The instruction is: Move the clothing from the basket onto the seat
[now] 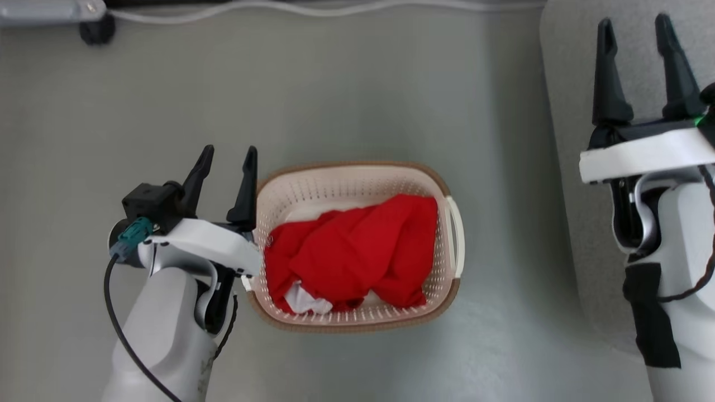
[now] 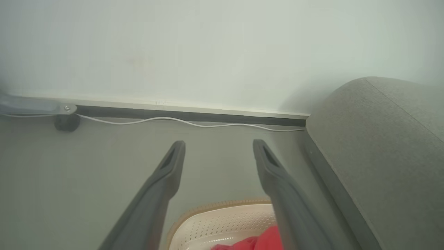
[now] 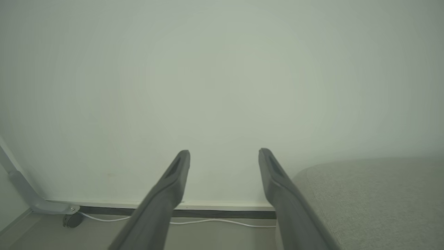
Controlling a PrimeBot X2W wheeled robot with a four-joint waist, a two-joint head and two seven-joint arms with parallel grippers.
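Observation:
The cream basket [image 1: 357,178] with a brown rim stands on the grey floor in the middle of the head view. Red clothing [image 1: 352,251] with a white patch fills its lower half. My left gripper [image 1: 230,153] is open just beyond the basket's left rim, above the floor, holding nothing. My right gripper [image 1: 637,30] is open at the far right, over the grey seat [image 1: 564,167]. In the left wrist view my left gripper [image 2: 218,146] points at the wall, with the basket [image 2: 222,222], the clothing [image 2: 260,241] and the seat [image 2: 381,156] below and right.
A white cable [image 1: 313,8] runs along the floor by the skirting at the top. A dark caster [image 1: 96,30] under a grey metal leg stands at the top left. The wall [image 3: 222,86] faces both wrist views, with the seat [image 3: 374,201] at lower right.

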